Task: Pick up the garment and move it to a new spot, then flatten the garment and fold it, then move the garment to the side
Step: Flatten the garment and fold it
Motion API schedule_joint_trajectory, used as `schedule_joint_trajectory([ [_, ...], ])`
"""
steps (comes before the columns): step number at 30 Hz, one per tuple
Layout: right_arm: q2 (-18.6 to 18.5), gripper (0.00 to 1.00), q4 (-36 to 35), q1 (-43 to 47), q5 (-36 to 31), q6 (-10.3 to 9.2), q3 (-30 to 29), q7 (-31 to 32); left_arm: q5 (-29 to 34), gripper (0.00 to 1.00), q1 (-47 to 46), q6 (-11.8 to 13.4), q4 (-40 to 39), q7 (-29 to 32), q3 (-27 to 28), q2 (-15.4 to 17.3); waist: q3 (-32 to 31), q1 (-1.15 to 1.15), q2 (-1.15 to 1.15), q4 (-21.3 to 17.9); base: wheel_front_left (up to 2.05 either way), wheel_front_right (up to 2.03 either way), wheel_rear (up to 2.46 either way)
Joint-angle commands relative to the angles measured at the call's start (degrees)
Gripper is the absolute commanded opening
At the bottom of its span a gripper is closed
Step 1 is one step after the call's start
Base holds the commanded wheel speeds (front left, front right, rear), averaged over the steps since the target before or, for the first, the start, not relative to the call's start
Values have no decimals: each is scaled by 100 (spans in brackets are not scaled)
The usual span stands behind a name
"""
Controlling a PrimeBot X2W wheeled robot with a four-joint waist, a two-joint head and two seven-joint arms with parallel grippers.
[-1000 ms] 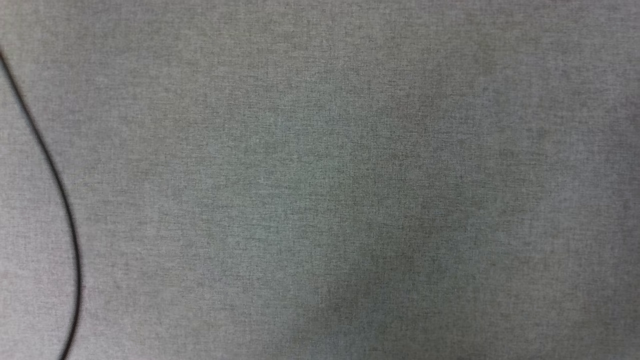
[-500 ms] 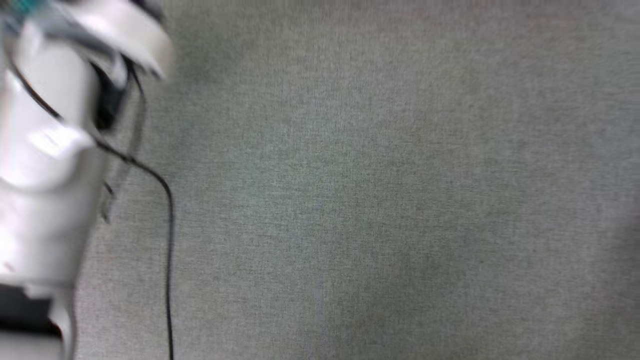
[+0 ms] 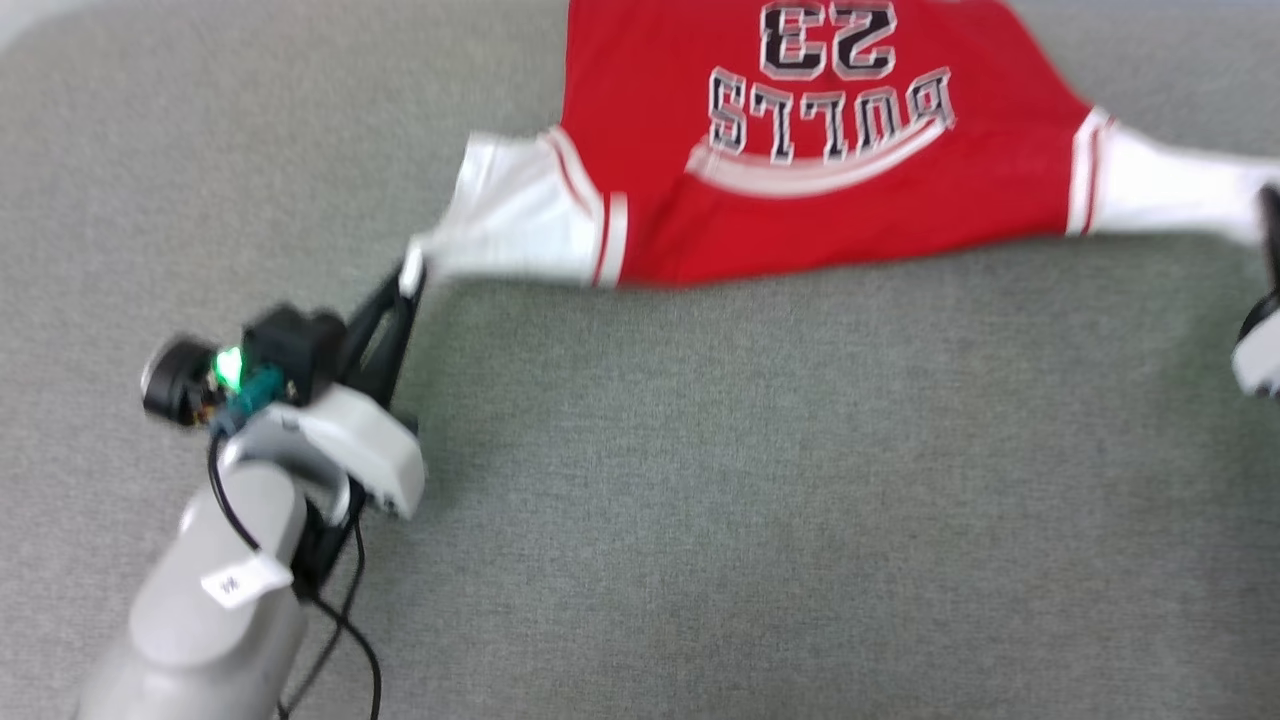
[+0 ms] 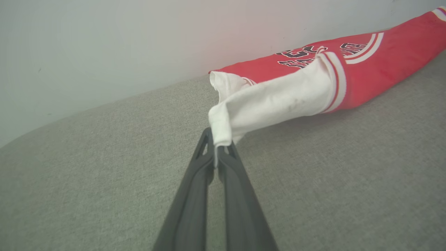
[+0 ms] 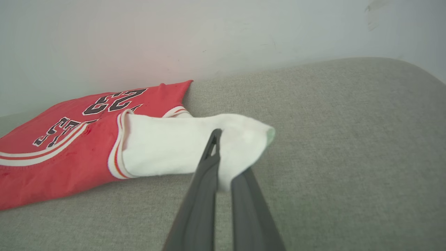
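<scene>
- Our left hand (image 4: 217, 150) is clamped on one white sleeve (image 4: 275, 101) of the red jersey T-shirt (image 3: 820, 215), and our right hand (image 5: 224, 164) on the other.
- We should pull both outward evenly.

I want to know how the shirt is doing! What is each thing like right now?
garment: unfolded, print side up, pulled out sideways by both white sleeves.
left end effector: shut on the edge of one white sleeve.
right end effector: shut on the other white sleeve.
grey fabric surface: the garment's red body lies on it.
</scene>
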Motion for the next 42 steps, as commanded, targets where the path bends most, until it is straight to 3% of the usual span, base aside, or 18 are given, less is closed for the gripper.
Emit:
schedule_joint_trajectory([
  [1,-139,0,-214,382,166,-10,220,28,-77,0,309,45,-3,55,-25,39,-345,1,0,-27,0,0,0],
  [6,-409,0,-651,1229,543,-10,813,291,-237,0,1001,119,-61,205,-50,122,-756,1,0,-40,0,0,0],
  [11,-906,0,-1120,1935,711,-10,1482,364,-393,0,1572,187,-170,432,-80,186,-1125,1,0,-50,0,0,0],
  [29,-2149,0,-1848,3561,2084,-10,2488,702,-1002,0,3445,421,-1192,1112,36,762,-2128,1,0,-236,0,0,0],
  [40,-2242,0,-1806,3818,2066,-10,2601,527,-1153,0,3978,609,-2021,1316,4,838,-2126,1,0,-324,0,0,0],
  [41,-2204,9,-1774,3772,2062,-10,2569,494,-1165,0,3979,607,-2068,1340,-5,840,-2118,1,0,-324,0,0,0],
  [42,-2144,100,-1693,3719,2130,-10,2512,530,-1195,0,4004,610,-2170,1353,-20,830,-2089,1,0,-319,0,0,0],
])
